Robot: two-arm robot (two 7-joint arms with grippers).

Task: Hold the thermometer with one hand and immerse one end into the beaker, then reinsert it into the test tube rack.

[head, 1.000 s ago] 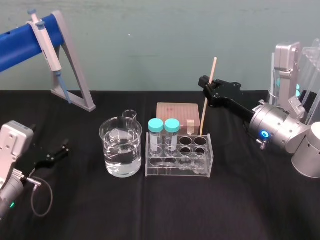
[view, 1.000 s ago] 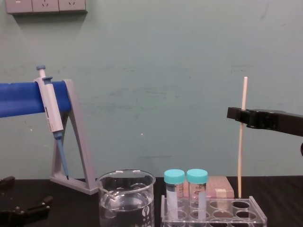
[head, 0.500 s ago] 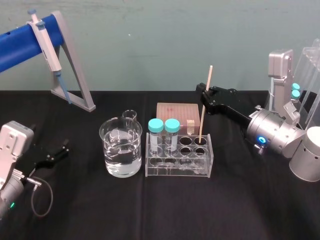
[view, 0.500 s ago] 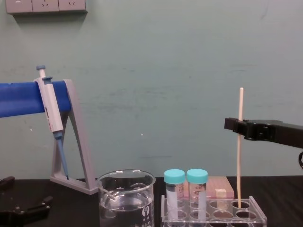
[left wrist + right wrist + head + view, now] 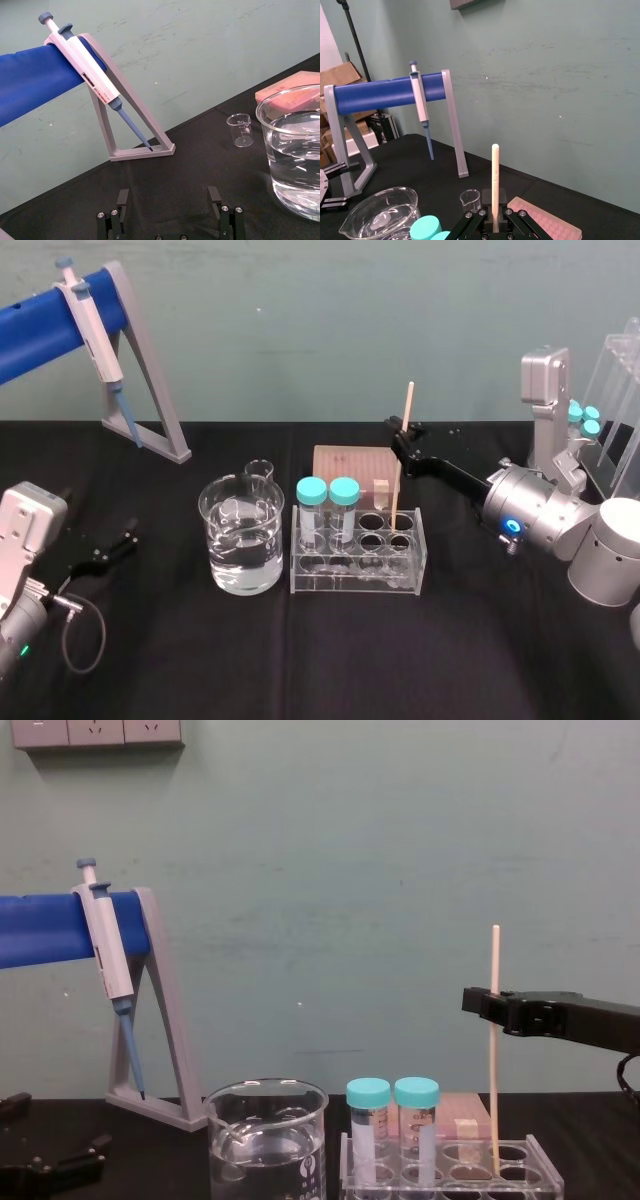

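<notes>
Two flat black fingers of the right gripper (image 5: 402,438) are pinching the thermometer (image 5: 397,490) a little above its middle and keeping it nearly upright. Compared with a second ago, the gripper is sitting lower and closer to the test tube rack (image 5: 350,582). The rod has come down with it. In the chest view its tip is reaching less far up the wall, and its lower end is now at the rack's top, near the holes at the right end but not inside one. The right wrist view is showing the gripper (image 5: 495,221) closed on the stick (image 5: 495,170), which is rising straight between the fingers.

The thermometer is looking like a thin, plain, cream-coloured rod. The rack is a low block of clear acrylic with rows of round holes. Two teal-capped tubes (image 5: 328,502) are standing at its left end. Just to the left, the beaker (image 5: 241,540) is sitting as a wide glass cylinder with a pour lip, partly filled with clear liquid. A pink box (image 5: 345,462) is lying behind the rack on the black cloth (image 5: 300,660).

The left gripper (image 5: 168,197) is resting with its fingers spread, low over the cloth at the left, well apart from the beaker.
</notes>
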